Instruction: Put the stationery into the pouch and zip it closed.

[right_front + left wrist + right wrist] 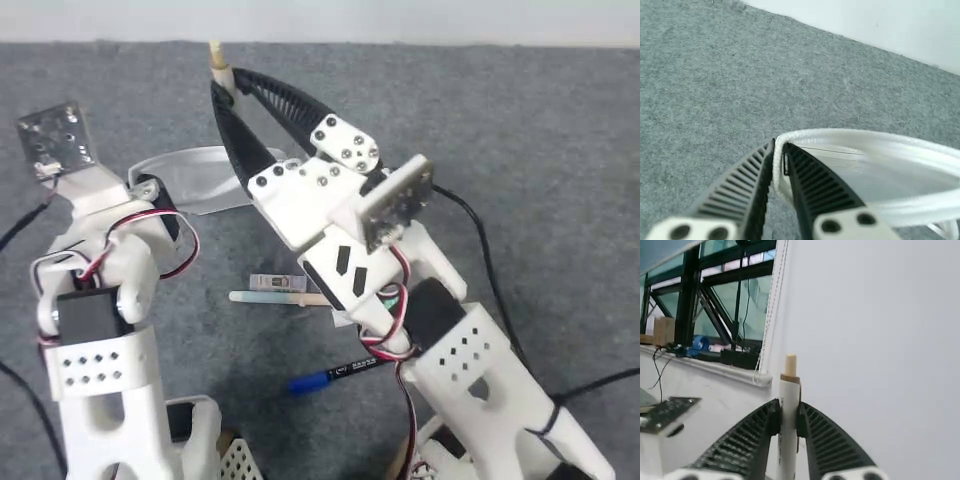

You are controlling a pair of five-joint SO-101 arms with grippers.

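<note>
Pouch rim (865,137) is pinched by left gripper (778,145); right gripper (788,405) clamps a white pen (789,385).

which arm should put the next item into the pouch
Right. The right gripper is shut on a white pen, held up near the pouch; the left gripper is clamped on the pouch's rim.

There are two hands, the left hand (777,150) and the right hand (788,407), over one grey surface (560,150). One clear pouch (195,168) is there. The stationery comes to four pieces: one cream pen (789,390) in the right hand, and three lying on the surface, namely one pale stick pen (262,297), one small clear case (278,283) and one blue-capped marker (330,376).
</note>
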